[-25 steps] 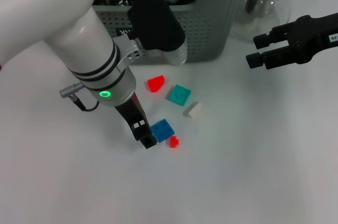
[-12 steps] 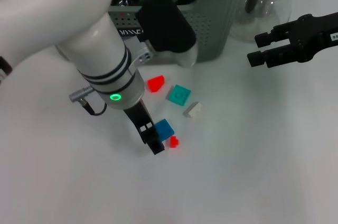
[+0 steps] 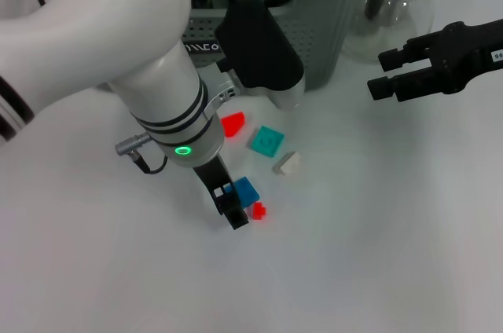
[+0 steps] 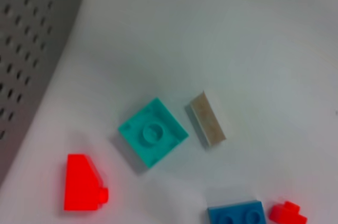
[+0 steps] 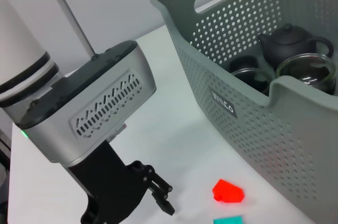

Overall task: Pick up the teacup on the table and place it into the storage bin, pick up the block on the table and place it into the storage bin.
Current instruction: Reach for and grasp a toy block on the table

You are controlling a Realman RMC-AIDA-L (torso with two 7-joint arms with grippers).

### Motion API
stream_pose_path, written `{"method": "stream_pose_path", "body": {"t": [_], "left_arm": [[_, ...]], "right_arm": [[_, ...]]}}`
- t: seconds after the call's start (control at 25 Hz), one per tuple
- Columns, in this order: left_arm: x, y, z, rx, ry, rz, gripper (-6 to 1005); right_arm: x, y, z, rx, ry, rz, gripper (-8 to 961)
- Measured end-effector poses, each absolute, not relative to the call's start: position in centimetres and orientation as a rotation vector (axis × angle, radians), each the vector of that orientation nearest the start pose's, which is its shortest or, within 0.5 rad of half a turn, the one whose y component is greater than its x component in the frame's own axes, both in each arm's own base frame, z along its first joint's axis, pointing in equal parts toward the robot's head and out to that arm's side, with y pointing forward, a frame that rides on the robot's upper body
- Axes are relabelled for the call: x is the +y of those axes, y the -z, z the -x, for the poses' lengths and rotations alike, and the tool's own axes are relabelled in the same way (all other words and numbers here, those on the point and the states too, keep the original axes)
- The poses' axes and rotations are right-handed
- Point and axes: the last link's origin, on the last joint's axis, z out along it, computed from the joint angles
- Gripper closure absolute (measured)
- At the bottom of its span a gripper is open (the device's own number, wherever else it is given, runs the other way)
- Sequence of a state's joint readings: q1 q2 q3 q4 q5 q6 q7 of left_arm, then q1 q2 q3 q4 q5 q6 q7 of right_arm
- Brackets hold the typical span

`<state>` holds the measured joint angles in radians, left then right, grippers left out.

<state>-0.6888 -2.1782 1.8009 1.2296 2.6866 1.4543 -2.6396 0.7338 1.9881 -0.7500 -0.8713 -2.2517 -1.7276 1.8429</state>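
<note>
- the table (image 3: 377, 254) is a plain white top, with the work near its middle.
- the storage bin (image 3: 314, 42) stands at the far edge; a dark teapot (image 5: 288, 42) and glassware already sit inside it, so the teacup step looks done.
- the left gripper (image 3: 229, 203) is down at the table with its fingers straddling the blue block (image 3: 245, 189); they have not closed on it yet.
- the right gripper (image 3: 381, 74) hangs parked out to the right with its fingers apart, holding nothing.
- the small red block (image 3: 258, 210) lies just beside the blue one; a finger could nudge it or pinch both together.
- a shallow or off-centre grip may let the blue block twist and drop on the way to the bin.
</note>
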Motion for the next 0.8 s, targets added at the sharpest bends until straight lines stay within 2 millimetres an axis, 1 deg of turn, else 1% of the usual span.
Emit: {"method": "stream_pose_path", "body": {"t": [0.28,0.52,0.8], "left_arm": [[31.95,10.55,14.49,-0.516,-0.825,2.74,141],[32.04,10.74,14.85,-0.524,-0.843,2.737,141],[31.98,10.9,14.72,-0.512,-0.847,2.742,142]], "right_arm": [[37.28,-4.9,-20.56,0.751,-0.286,2.935,266],[37.3,-4.98,-20.58,0.752,-0.288,2.933,266],[37.33,-5.06,-20.6,0.751,-0.294,2.929,266]]}}
